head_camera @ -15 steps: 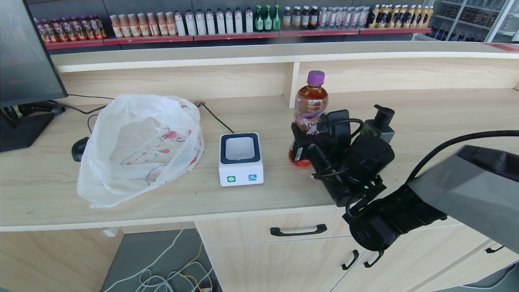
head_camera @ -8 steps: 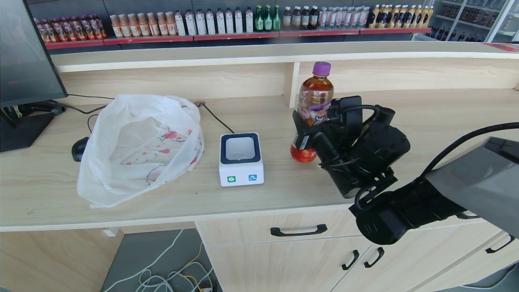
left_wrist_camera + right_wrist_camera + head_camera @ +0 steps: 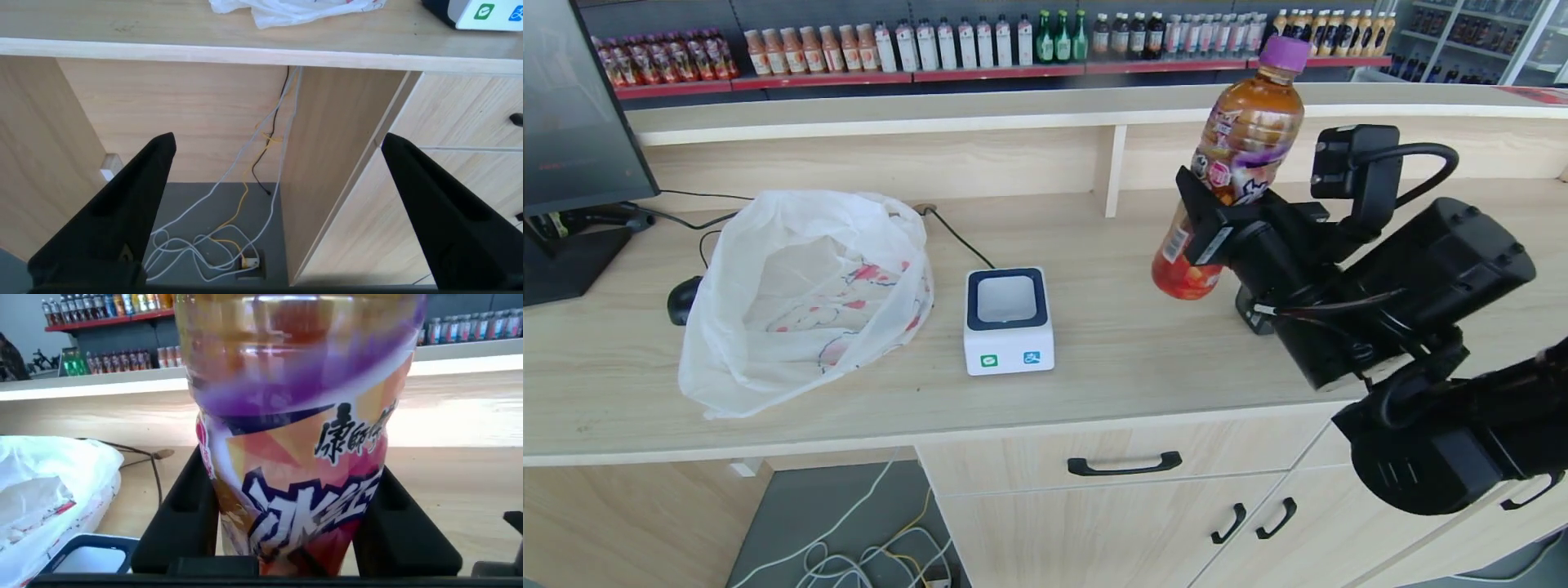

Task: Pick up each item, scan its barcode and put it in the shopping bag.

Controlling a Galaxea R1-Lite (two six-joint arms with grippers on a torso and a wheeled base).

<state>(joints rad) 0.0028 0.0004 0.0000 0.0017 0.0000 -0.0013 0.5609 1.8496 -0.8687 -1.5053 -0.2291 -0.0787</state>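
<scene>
Gripping the bottle (image 3: 1250,122), right pincer (image 3: 1215,224) has risen.

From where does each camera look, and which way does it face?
Head view: on the head, facing forward and down at the counter; right arm holding the bottle.
Left wrist view: above counter height, facing the cables underneath; own jaws open.
Right wrist view: facing the bottle between its jaws.
All share the shopping bag and scanner.

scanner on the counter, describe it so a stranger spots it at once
On the wooden counter, look beside the white shopping bag, on its right. The scanner is a small white box with a dark-framed window on top and two coloured icons in front.
</scene>
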